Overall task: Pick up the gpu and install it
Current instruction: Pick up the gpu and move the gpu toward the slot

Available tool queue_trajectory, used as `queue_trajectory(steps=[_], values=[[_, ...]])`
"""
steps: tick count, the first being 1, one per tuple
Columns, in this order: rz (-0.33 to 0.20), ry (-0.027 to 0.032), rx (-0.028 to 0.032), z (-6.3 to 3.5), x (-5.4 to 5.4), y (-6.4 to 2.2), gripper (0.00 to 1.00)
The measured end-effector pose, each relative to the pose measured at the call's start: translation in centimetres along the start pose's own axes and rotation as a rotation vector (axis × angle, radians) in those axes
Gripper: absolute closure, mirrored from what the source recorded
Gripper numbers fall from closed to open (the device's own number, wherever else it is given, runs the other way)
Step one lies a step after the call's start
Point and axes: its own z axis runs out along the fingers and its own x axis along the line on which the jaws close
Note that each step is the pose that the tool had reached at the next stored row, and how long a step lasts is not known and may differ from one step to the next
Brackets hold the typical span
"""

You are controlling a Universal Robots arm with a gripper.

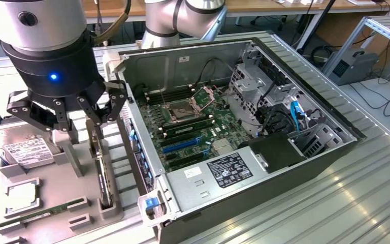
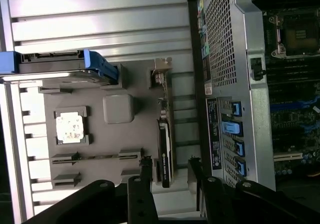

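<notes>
Gripper (image 1: 79,124) jaws open, flanking upright gpu (image 1: 103,168) in tray (image 1: 53,203); case (image 1: 188,195) at 3 o'clock, exterior view. I'd centre squarely before closing.

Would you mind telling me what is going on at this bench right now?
A robot arm's gripper hangs open right over the gpu, which stands on edge in a slot of the grey parts tray, beside the open computer case. The card is not gripped, and it is not yet in the case.
</notes>
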Motion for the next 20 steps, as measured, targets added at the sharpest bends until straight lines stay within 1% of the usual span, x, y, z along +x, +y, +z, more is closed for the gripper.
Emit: queue_trajectory(steps=[2, 3, 5, 8, 14, 16, 18, 19, 20], values=[[0.000, -0.0001, -0.0001, 0.01, 0.0, 0.00, 0.58], [0.000, -0.0004, -0.0005, 0.17, 0.0, -0.01, 0.58], [0.000, -0.0002, -0.0002, 0.85, 0.0, -0.03, 0.58], [0.000, -0.0001, -0.0002, 1.54, 0.0, -0.05, 0.58], [0.000, -0.0004, -0.0004, 1.83, 0.0, -0.06, 0.58], [0.000, -0.0001, -0.0002, 2.14, 0.1, -0.08, 0.58], [0.000, -0.0002, -0.0002, 3.45, 0.1, -0.12, 0.58], [0.000, 0.0000, 0.0000, 4.48, 0.1, -0.16, 0.58], [0.000, -0.0001, -0.0001, 5.81, 0.2, -0.20, 0.58]])
